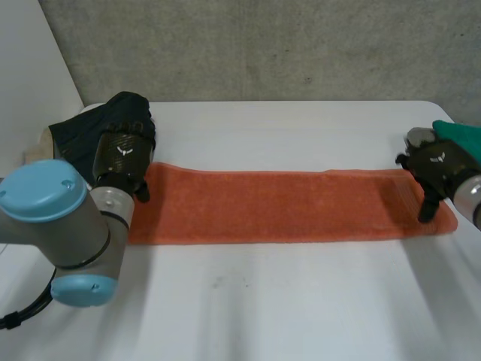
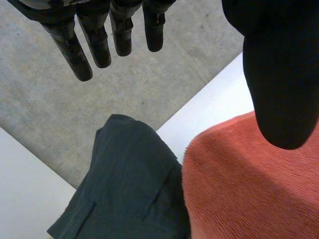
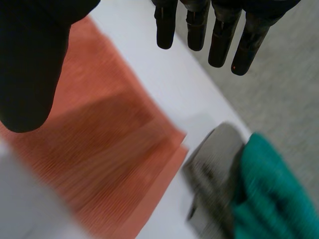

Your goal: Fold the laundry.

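Note:
An orange towel (image 1: 285, 204) lies folded into a long strip across the white table (image 1: 248, 301). My left hand (image 1: 124, 154) hovers over its left end, fingers (image 2: 94, 40) straight and apart from the thumb (image 2: 281, 74), holding nothing; the towel's end (image 2: 249, 189) lies below the thumb. My right hand (image 1: 436, 173) is over the towel's right end, fingers (image 3: 219, 30) straight, thumb (image 3: 30, 59) spread, nothing in it. The towel's corner (image 3: 119, 149) lies flat under that hand.
A dark garment (image 1: 83, 131) is heaped at the table's far left corner, touching the towel's end (image 2: 129, 184). A green cloth (image 1: 460, 137) and a grey cloth (image 3: 212, 174) lie at the right edge beside the towel. The floor lies beyond the table's edges.

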